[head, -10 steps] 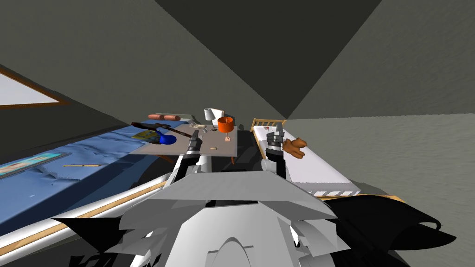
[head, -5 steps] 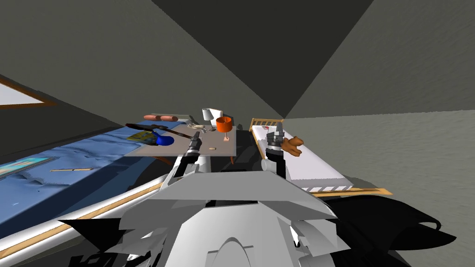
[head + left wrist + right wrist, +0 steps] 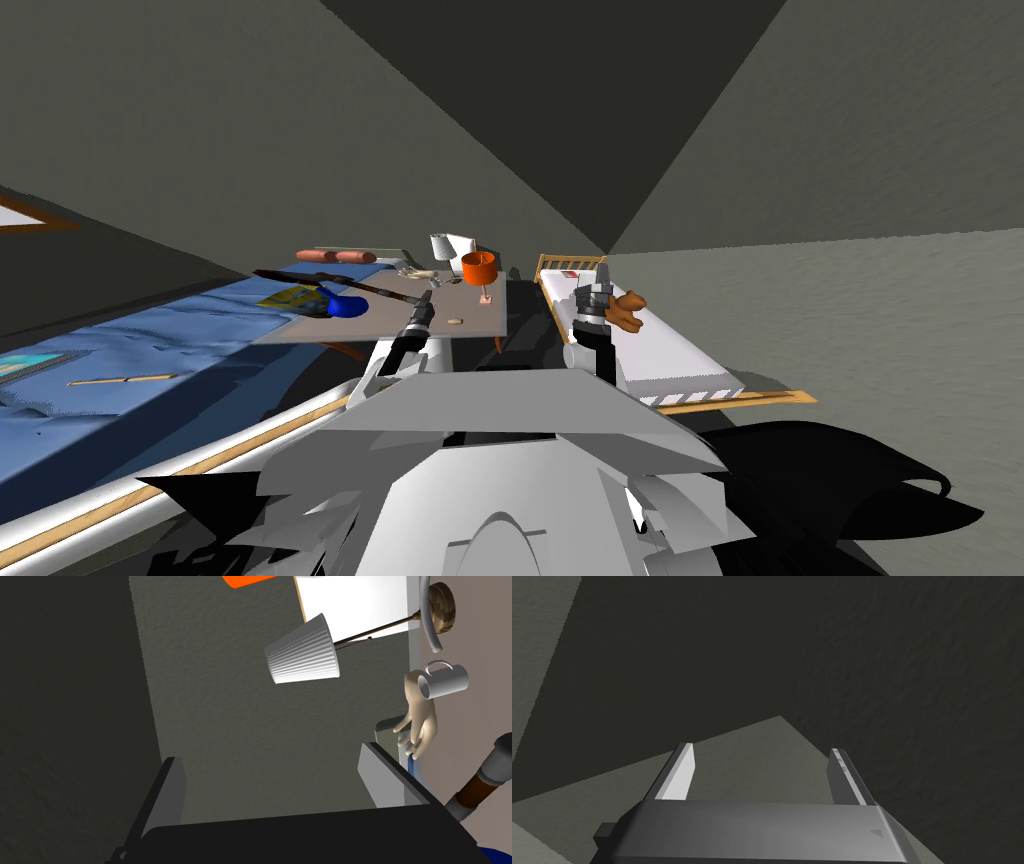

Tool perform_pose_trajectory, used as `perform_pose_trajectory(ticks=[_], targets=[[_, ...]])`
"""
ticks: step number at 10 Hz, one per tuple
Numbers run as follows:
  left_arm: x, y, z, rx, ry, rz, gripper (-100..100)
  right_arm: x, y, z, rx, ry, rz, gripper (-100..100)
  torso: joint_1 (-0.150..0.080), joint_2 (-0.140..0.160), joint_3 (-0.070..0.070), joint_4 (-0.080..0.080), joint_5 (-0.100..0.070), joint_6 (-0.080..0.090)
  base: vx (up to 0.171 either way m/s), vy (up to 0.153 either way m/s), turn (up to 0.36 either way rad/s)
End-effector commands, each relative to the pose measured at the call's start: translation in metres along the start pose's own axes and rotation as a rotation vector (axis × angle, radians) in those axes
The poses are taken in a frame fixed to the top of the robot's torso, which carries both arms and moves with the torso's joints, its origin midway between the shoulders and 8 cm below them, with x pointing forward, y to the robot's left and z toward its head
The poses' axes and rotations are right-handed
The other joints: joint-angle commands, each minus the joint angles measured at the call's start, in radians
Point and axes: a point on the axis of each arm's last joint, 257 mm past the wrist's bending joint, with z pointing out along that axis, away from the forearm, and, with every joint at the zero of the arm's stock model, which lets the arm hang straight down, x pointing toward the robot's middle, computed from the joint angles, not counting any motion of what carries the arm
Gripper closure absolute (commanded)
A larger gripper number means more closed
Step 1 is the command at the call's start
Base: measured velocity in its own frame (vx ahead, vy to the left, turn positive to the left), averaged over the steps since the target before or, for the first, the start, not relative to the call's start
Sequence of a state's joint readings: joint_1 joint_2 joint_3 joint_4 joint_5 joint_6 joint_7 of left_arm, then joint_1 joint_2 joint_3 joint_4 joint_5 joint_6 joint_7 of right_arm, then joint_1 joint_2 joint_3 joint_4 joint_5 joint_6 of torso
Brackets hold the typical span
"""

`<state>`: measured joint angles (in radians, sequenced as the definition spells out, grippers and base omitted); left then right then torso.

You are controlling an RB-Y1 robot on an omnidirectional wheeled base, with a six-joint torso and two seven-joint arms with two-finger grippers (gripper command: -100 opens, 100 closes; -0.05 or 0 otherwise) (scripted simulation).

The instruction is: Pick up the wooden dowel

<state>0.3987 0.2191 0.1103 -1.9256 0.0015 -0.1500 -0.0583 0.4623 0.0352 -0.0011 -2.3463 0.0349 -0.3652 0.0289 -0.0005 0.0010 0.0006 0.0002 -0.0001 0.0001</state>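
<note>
Facing a mug, left hand gapes; wooden dowel lies on table.

Our left gripper is a near-black box with a smooth top edge. Its left fingers are flat blades, one light grey and the other shaded dark. Our right gripper has a grey box with a soft sheen. A small triangle mark sits near the corner below one blade, and a dark stub juts from the opposite side. The right fingers are pale grey with thin bevelled edges. Behind the grippers, the left forearm and right forearm show black and white segments, and a ribbed grey collar sits just behind the right gripper.
</note>
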Motion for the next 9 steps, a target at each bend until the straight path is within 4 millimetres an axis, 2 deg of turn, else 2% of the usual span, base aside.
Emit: perform_pose_trajectory(ticks=[1,2,3,4,5,6,8,9], targets=[[-0.001,0.018,0.001,-0.042,0.0,0.003,-100,0.0,0.0,0.0,0.0,0.0,0.0,0,0.0,0.0,0.0,0.0,0.0,0.0,-0.017,-0.01,-0.043],[-0.006,0.035,0.004,-0.085,-0.002,0.008,-100,0.0,0.0,0.0,0.0,0.0,0.0,0,0.0,0.0,0.0,0.0,0.0,0.0,-0.018,-0.01,-0.081],[-0.006,0.041,0.002,-0.097,-0.001,0.008,-100,0.0,0.0,0.0,0.0,0.0,0.0,0,0.0,0.0,0.0,0.0,0.0,0.0,-0.013,-0.007,-0.034],[-0.012,0.063,0.003,-0.151,-0.005,0.011,-100,0.0,0.0,0.0,0.0,0.0,0.0,0,0.0,0.0,0.0,0.0,0.0,0.0,-0.013,-0.009,-0.08],[-0.018,0.075,0.006,-0.185,-0.01,0.013,-100,0.0,0.0,0.0,0.0,0.0,0.0,0,0.0,0.0,0.0,0.0,0.0,0.0,-0.017,-0.009,-0.141],[-0.018,0.086,0.003,-0.206,-0.009,0.013,-100,0.0,0.0,0.0,0.0,0.0,0.0,0,0.0,0.0,0.0,0.0,0.0,0.0,-0.012,-0.003,-0.034],[-0.03,0.121,0.004,-0.298,-0.022,0.012,-100,0.0,0.0,0.0,0.0,0.0,0.0,0,0.001,0.0,0.0,0.0,0.0,0.0,-0.013,-0.003,-0.104],[-0.03,0.131,0.0,-0.318,-0.022,0.012,-100,0.0,0.0,0.0,0.0,0.0,0.0,0,0.001,0.0,0.0,0.0,0.0,0.0,-0.009,0.003,-0.062]])
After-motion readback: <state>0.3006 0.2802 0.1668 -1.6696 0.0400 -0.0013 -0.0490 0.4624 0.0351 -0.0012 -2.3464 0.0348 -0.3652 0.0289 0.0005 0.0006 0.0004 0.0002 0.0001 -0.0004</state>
